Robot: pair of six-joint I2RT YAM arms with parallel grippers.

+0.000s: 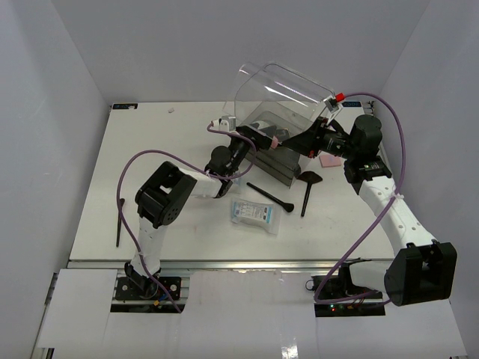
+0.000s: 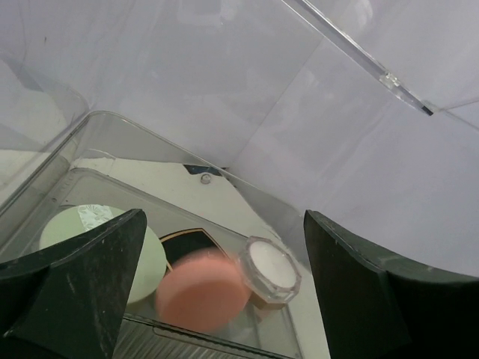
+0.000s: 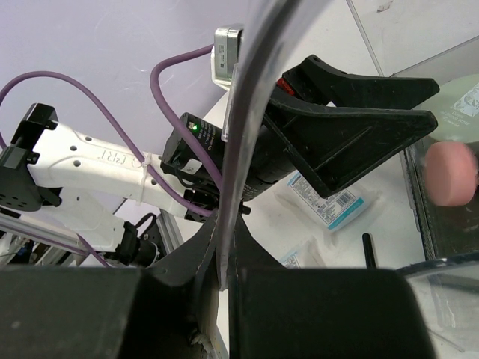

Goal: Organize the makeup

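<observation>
My left gripper [image 1: 260, 139] [image 2: 224, 218] is open over the clear box's top tray. A blurred pink round puff [image 2: 203, 290] [image 3: 451, 173] is loose just below its jaws. Beside the puff lie a white round pad [image 2: 269, 268] in a clear case and a pale green round item [image 2: 82, 232]. My right gripper [image 1: 326, 123] [image 3: 228, 258] is shut on the edge of the raised clear lid [image 1: 281, 90]. Two white-blue sachets [image 1: 252, 214] [image 3: 329, 203], a thin black brush [image 1: 270, 196], a fan brush [image 1: 307, 187] and a pink square puff [image 1: 331, 159] lie on the table.
The clear box with grey drawers [image 1: 278, 166] stands mid-table between the arms. Another thin black stick [image 1: 119, 222] lies near the table's left edge. White walls close in the table on three sides.
</observation>
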